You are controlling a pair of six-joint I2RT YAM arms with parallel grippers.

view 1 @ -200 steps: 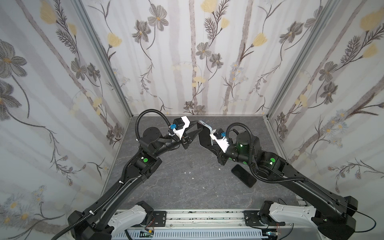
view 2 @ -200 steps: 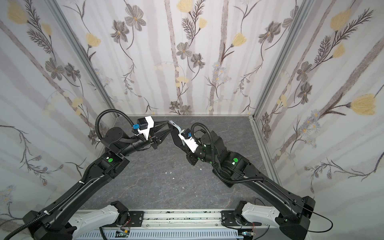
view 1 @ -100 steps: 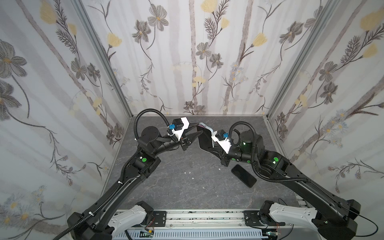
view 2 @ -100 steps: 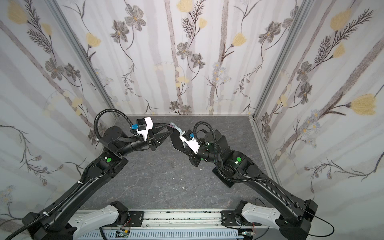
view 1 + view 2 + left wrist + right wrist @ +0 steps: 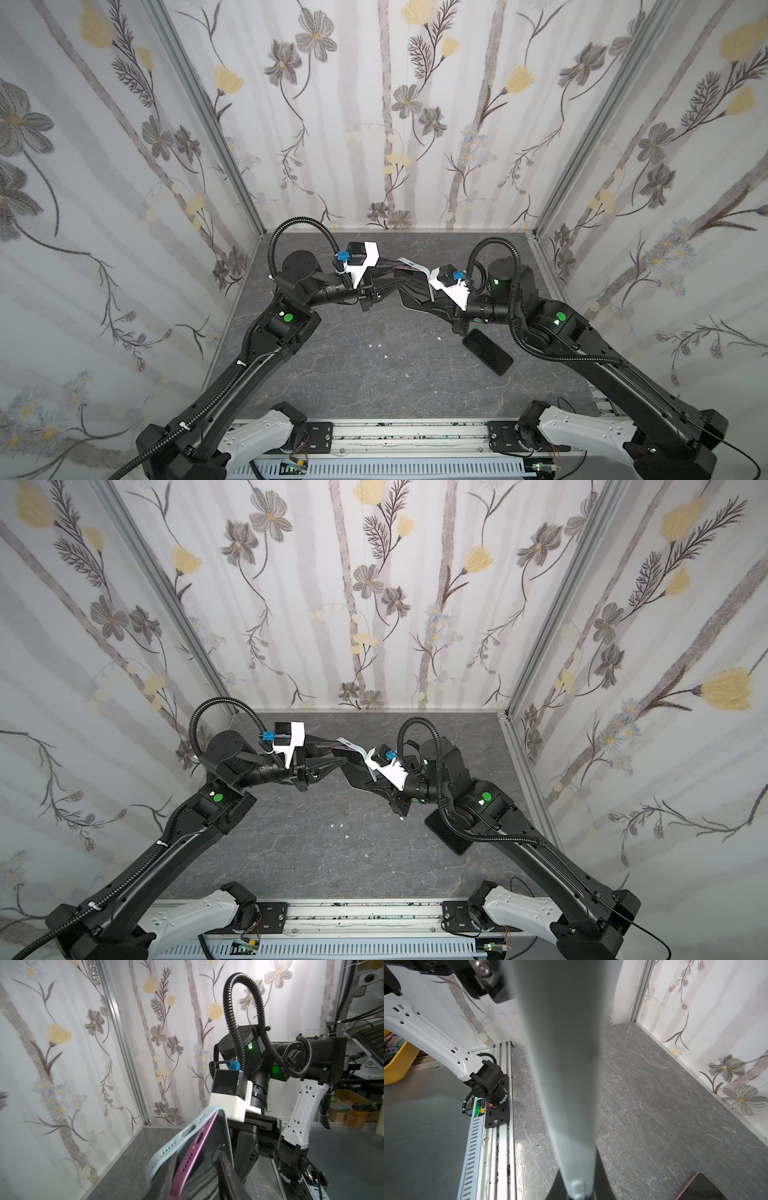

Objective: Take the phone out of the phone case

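A phone [image 5: 187, 1167] with a purple edge sits partly in a pale blue phone case [image 5: 166, 1151], held in the air above the middle of the table. In the left wrist view the case's end has peeled away from the phone's back. My left gripper [image 5: 198, 1165] is still open around the phone, one finger wedged between case and phone, the other over the screen. My right gripper [image 5: 576, 1188] is shut on the phone case [image 5: 562, 1064] from the opposite end. Both top views show the phone's dark face [image 5: 411, 286] [image 5: 353, 766] between the left gripper [image 5: 392, 278] and the right gripper [image 5: 428, 297].
A second, black phone [image 5: 487, 351] [image 5: 451, 833] lies flat on the grey stone table [image 5: 374, 374] under the right arm, also seen as the black phone [image 5: 702, 1188] in the right wrist view. Small white crumbs dot the table. Flowered walls close three sides.
The right gripper has turned the cased phone so its dark face shows wider from above, and the right wrist has shifted right. The left gripper stays around the phone's end.
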